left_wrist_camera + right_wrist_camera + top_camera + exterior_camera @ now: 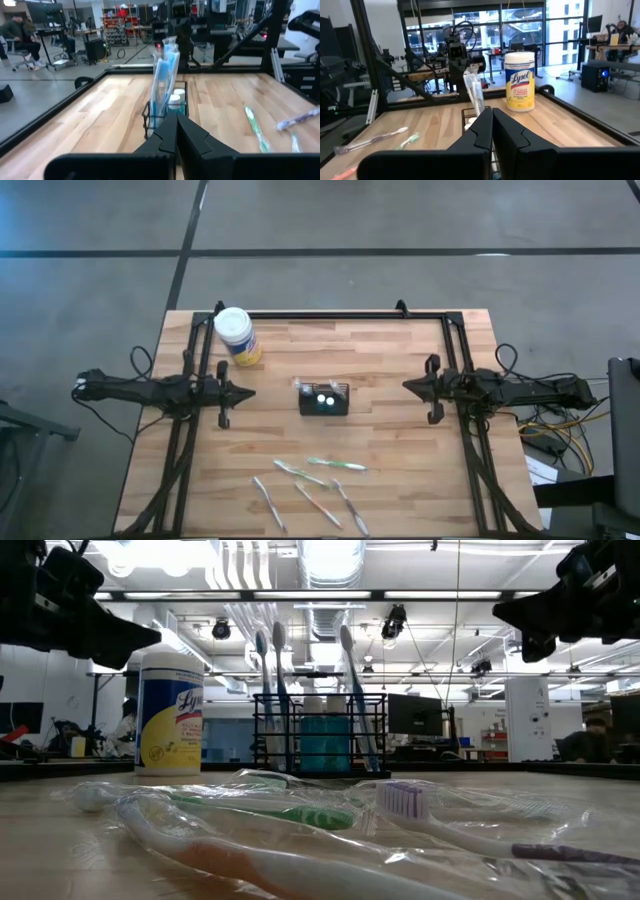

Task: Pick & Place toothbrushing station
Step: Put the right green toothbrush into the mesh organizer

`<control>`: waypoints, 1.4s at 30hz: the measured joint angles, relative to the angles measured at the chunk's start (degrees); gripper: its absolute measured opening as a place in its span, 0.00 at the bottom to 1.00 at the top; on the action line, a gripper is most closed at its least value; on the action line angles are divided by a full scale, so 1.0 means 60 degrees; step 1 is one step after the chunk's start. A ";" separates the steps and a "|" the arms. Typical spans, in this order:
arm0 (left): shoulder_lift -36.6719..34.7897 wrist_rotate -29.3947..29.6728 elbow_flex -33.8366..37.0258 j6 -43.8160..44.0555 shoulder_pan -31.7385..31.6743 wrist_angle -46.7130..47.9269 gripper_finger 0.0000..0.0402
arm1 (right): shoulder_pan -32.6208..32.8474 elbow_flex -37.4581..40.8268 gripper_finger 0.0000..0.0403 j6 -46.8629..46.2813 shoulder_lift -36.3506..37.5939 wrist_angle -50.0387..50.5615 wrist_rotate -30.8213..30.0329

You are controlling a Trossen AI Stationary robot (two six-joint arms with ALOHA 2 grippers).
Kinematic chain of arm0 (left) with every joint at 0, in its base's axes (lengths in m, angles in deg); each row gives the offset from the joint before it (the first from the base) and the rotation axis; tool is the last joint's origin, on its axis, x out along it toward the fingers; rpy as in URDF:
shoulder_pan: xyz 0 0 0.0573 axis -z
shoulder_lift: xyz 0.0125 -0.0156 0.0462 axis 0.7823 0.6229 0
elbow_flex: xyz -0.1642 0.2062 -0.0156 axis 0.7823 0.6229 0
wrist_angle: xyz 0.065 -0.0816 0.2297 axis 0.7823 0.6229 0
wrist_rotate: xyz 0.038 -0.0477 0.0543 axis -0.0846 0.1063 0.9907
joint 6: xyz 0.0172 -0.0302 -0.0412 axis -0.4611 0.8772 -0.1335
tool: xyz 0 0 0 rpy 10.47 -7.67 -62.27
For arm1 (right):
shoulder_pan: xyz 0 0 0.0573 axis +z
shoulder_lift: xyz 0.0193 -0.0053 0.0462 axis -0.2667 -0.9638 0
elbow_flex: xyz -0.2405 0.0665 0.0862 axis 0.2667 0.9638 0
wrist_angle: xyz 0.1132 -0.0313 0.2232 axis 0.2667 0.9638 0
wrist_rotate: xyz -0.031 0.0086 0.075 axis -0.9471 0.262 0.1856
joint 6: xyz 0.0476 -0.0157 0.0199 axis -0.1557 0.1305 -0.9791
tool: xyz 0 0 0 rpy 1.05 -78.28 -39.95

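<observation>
The black wire-mesh caddy [324,398] stands on its base at the table's middle, with blue and white toothbrushes upright in it [320,730]; it shows in the left wrist view [165,107] too. Several wrapped toothbrushes [320,480] lie flat near the table's near edge. My left gripper [250,392] hovers to the caddy's left, shut and empty. My right gripper [405,385] hovers to its right, shut and empty.
A yellow wipes jar with a white lid [236,335] stands at the far left of the table. A black frame [330,315] runs along the table's far and side edges. Bare wood lies between each gripper and the caddy.
</observation>
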 joint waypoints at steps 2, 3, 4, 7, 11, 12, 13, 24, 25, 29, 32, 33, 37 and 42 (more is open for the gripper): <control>0.0000 0.0000 0.0001 0.0073 0.0000 -0.0009 0.02 | 0.0000 -0.0079 0.02 0.0077 -0.0021 0.0001 -0.0001; 0.0000 -0.0004 0.0002 0.0125 0.0000 -0.0103 0.02 | 0.0000 -0.0133 0.02 0.0138 -0.0021 0.0001 -0.0001; 0.0000 -0.0004 0.0001 0.0157 0.0000 -0.0180 0.02 | 0.0000 -0.0193 0.02 0.0216 -0.0021 0.0001 -0.0001; 0.0000 -0.0007 0.0082 0.0024 0.0000 -0.0190 0.01 | 0.0000 -0.0371 0.02 0.0397 -0.0021 0.0008 0.0003; 0.0000 -0.0047 0.0325 0.0098 0.0000 -0.0217 0.01 | 0.0000 -0.0497 0.02 0.0485 -0.0143 0.0029 -0.0008; 0.0016 -0.0044 0.0321 0.0118 0.0000 -0.0214 0.01 | 0.0000 -0.0549 0.02 0.0486 -0.0212 0.0045 -0.0025; 0.0025 -0.0044 0.0325 0.0139 0.0000 -0.0230 0.01 | 0.0000 -0.0617 0.02 0.0479 -0.0298 0.0045 -0.0023; 0.0011 0.0039 0.0296 0.0154 0.0000 -0.0256 0.04 | 0.0688 -0.4121 0.02 -0.0108 -0.3544 0.3128 0.0649; 0.0011 0.0039 0.0296 0.0155 0.0000 -0.0259 0.04 | 0.0891 -0.4639 0.02 -0.0230 -0.4088 0.3747 0.0235; 0.0011 0.0041 0.0286 0.0193 0.0000 -0.0258 0.04 | 0.1791 -0.6712 0.02 -0.1244 -0.6259 0.6213 -0.1515; 0.0011 0.0044 0.0278 0.0245 0.0000 -0.0261 0.03 | 0.2375 -0.8091 0.04 -0.2121 -0.7841 0.7769 -0.1851; 0.0011 0.0044 0.0278 0.0254 0.0000 -0.0261 0.03 | 0.2553 -0.8480 0.05 -0.2345 -0.8354 0.8169 -0.1831; 0.0011 0.0041 0.0240 0.0423 0.0000 -0.0270 0.04 | 0.3225 -0.9839 0.14 -0.2812 -1.0320 0.8929 -0.1412; 0.0011 0.0040 0.0219 0.0429 0.0000 -0.0290 0.03 | 0.3775 -1.1340 0.30 -0.3291 -1.2630 0.9235 -0.0780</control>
